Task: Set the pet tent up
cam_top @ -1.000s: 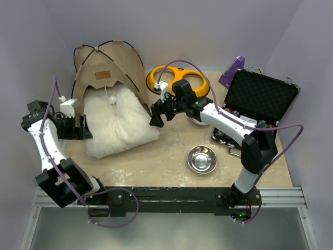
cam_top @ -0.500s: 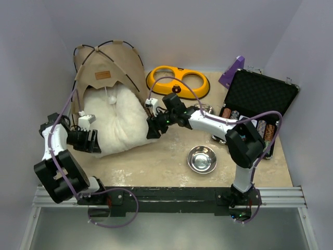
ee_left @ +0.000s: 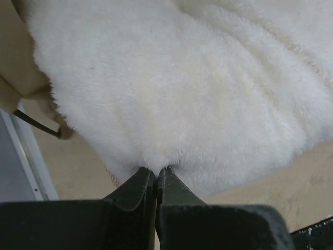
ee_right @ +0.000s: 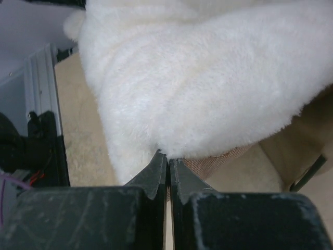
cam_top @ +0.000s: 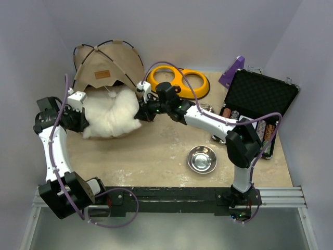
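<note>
The pet tent [cam_top: 106, 65] stands erected at the back left of the tabletop [cam_top: 156, 156], poles arched. A white fleece cushion [cam_top: 109, 114] lies half inside its doorway. The left end effector [cam_top: 80, 121] and right end effector [cam_top: 140, 113] are each pinched, apparently, on its edge. Seating it remains.

Stands upright as a dome in the far left corner of the worktop [cam_top: 156, 156], back against the far edge. Shows as the pet tent [cam_top: 112, 62]: tan-beige fabric stretched taut over thin black poles [cam_top: 97, 48] that cross near the crown and arc down the sides. Carries a small brown label patch [cam_top: 102, 74] on the front panel, just above the arched door. Opens toward the near edge.
</note>
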Motion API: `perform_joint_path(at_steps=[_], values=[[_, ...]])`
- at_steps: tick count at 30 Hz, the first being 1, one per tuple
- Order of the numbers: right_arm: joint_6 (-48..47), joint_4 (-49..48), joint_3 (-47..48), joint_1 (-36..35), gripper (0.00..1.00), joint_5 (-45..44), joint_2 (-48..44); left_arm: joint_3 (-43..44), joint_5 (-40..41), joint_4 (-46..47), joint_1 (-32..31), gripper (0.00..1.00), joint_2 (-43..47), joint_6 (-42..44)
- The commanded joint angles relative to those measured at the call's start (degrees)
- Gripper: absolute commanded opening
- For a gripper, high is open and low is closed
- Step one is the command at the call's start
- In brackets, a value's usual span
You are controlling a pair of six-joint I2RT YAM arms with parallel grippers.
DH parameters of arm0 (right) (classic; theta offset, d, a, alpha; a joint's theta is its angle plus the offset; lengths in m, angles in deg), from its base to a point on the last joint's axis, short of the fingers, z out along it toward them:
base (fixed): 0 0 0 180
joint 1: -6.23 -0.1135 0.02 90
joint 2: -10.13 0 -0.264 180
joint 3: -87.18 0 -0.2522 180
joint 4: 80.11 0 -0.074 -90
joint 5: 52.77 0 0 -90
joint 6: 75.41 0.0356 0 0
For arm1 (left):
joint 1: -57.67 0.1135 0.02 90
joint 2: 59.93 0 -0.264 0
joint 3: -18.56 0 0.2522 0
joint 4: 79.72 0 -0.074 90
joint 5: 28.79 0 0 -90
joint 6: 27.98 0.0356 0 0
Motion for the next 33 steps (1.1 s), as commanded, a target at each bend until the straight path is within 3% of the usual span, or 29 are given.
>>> perform_joint_path(at_steps=[1,8,17,22,23,24,26,27,30,33], values=[[-0.27,-10.80,8.58,-2.67,0.00,-11.26,2.46,5.27,-3.99,14.12,-0.74,0.00,-1.19,-11.22],[-5.46,-16.86,17.99,-4.16,0.00,-26.46,12.22,6.24,-0.66,30.66,-6.36,0.00,-8.40,-20.03],[-20.66,-28.82,18.61,-6.54,0.00,-39.30,20.04,-1.14,13.65,52.54,-15.86,0.00,-13.76,-19.25],[-28.30,-29.71,22.73,-8.47,0.00,-48.44,25.75,-3.87,23.77,56.61,-18.06,0.00,-18.41,-15.91],[-29.36,-29.18,23.88,-8.91,0.01,-50.11,26.72,-3.17,25.70,56.17,-18.15,0.04,-19.65,-15.91],[-29.63,-27.96,24.50,-9.00,0.07,-50.99,27.42,-2.04,26.76,54.78,-18.06,0.17,-20.44,-15.64],[-29.11,-26.36,23.11,-9.09,0.33,-50.74,26.12,-0.27,25.65,50.65,-17.97,0.53,-20.80,-15.12],[-28.76,-26.71,21.27,-9.09,0.41,-50.13,24.11,-0.53,23.28,48.28,-17.54,0.61,-19.50,-14.50],[-28.14,-28.29,15.38,-9.17,0.56,-47.23,17.78,-3.95,17.30,48.26,-16.65,0.70,-13.00,-12.66],[-26.74,-27.16,12.82,-9.35,0.63,-45.56,13.21,-5.27,15.53,45.20,-16.39,0.72,-7.11,-10.81]])
